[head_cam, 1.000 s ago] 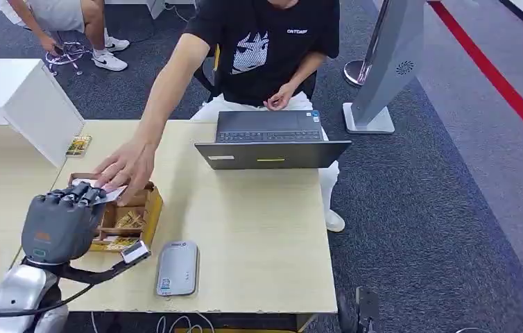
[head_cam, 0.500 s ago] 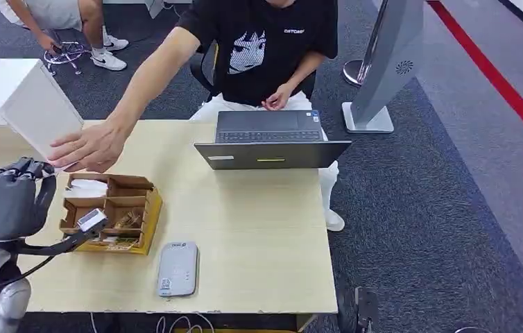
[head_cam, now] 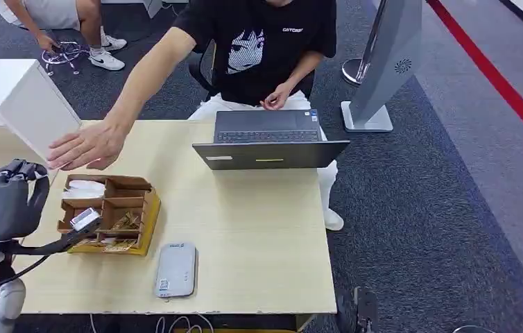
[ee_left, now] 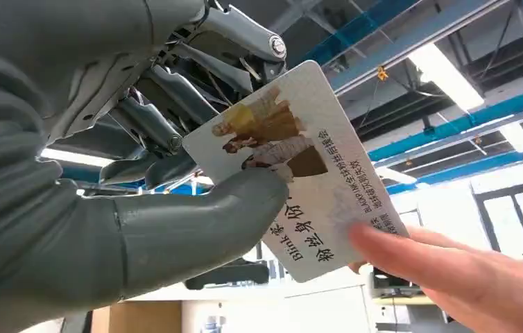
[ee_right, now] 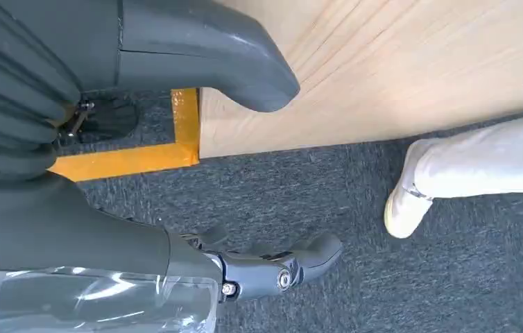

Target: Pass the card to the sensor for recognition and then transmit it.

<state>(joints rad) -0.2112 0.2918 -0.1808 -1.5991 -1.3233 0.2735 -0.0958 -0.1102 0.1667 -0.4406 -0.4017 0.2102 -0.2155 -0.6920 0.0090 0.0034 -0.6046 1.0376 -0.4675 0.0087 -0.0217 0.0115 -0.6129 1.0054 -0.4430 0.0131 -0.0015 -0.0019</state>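
Note:
My left hand (head_cam: 1, 205) hovers at the table's left edge, beside the brown box. In the left wrist view the thumb (ee_left: 196, 222) and fingers of my left hand (ee_left: 92, 125) pinch a white card (ee_left: 314, 166) printed with figures and text. A person's fingers (ee_left: 453, 270) touch the card's free end. From the head view, that person's hand (head_cam: 85, 146) reaches across the table toward my left hand. The grey sensor pad (head_cam: 177, 269) lies flat near the table's front edge. My right hand (ee_right: 106, 229) hangs below the table edge, fingers apart, holding nothing.
A brown compartment box (head_cam: 109, 211) with small items sits between my left hand and the sensor pad. An open laptop (head_cam: 270, 142) stands at the far side before the seated person. A white box (head_cam: 37, 111) stands at the far left, and a grey kiosk stand (head_cam: 383, 76) on the carpet.
My left hand has moved from over the brown box leftward to the table's left edge. The person's hand left the box and now reaches toward my left hand.

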